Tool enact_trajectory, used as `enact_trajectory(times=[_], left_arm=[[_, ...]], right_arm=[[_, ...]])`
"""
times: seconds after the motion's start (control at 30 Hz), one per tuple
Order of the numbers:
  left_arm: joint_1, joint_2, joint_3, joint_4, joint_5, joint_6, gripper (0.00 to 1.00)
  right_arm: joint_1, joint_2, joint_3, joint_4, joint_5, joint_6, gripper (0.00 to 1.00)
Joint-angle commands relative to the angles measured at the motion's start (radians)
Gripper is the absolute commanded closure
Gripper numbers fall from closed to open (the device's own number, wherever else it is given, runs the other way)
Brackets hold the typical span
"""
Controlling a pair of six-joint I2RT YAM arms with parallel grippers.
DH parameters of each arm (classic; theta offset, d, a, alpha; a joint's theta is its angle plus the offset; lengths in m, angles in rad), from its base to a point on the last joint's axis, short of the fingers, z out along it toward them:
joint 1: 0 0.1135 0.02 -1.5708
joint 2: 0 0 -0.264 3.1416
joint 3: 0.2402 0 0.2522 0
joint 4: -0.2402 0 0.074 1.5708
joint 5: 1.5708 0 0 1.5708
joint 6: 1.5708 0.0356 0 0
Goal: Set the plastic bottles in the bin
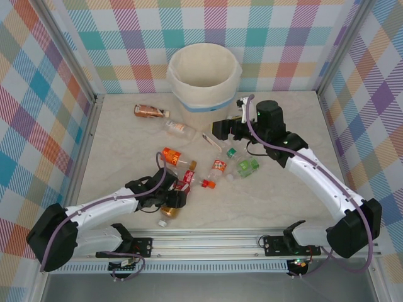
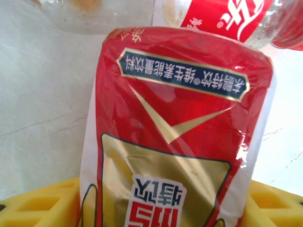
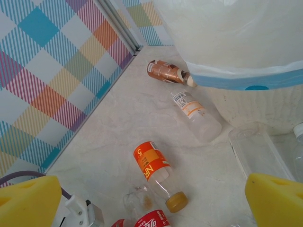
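Observation:
My left gripper (image 1: 174,197) is low over the front cluster, shut on a bottle with a red and gold label (image 2: 175,123). That bottle sits between its yellow fingers (image 2: 40,203). Another red-labelled bottle (image 2: 227,16) lies just beyond it. My right gripper (image 1: 224,129) hangs open beside the cream bin (image 1: 204,78), with nothing between its yellow fingers (image 3: 277,201). Below it lie an orange-labelled bottle (image 3: 154,165), a clear bottle with a white and orange label (image 3: 194,109) and a brown bottle (image 3: 165,72). Green bottles (image 1: 249,167) lie mid-table.
The amber neck end and white cap (image 1: 163,223) of the held bottle stick out beside the left gripper. A clear flat-sided bottle (image 3: 258,149) rests next to the bin's blue band (image 3: 246,80). Plaid walls (image 1: 44,94) and metal posts close in the table on three sides.

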State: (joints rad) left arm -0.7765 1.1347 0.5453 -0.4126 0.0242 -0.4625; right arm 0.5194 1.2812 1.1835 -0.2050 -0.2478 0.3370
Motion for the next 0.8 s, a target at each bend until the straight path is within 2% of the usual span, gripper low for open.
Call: enact_trajectory(times=[0.0,0.27,0.43,0.63,0.77], left_arm=[[-0.014,-0.048,-0.010,0.009,0.032,0.006,0.48],[-0.014,-0.184,-0.025,0.045,0.063,0.021,0.50],[-0.013,-0.284,-0.063,0.168,0.115,0.042,0.50],[-0.006,-0.266,-0.010,0.320,0.021,0.067,0.50],[0.034,-0.218,0.049,0.434,0.004,0.091,0.50]], right_arm=[[0.005,0.002,-0.013,0.053,-0.010,0.015,0.00],[0.005,-0.008,-0.039,0.093,-0.003,0.026,0.00],[0.005,-0.026,-0.097,0.165,0.051,0.042,0.00],[0.005,-0.027,-0.165,0.231,0.097,0.094,0.00],[0.005,-0.022,-0.171,0.230,0.106,0.111,0.00]])
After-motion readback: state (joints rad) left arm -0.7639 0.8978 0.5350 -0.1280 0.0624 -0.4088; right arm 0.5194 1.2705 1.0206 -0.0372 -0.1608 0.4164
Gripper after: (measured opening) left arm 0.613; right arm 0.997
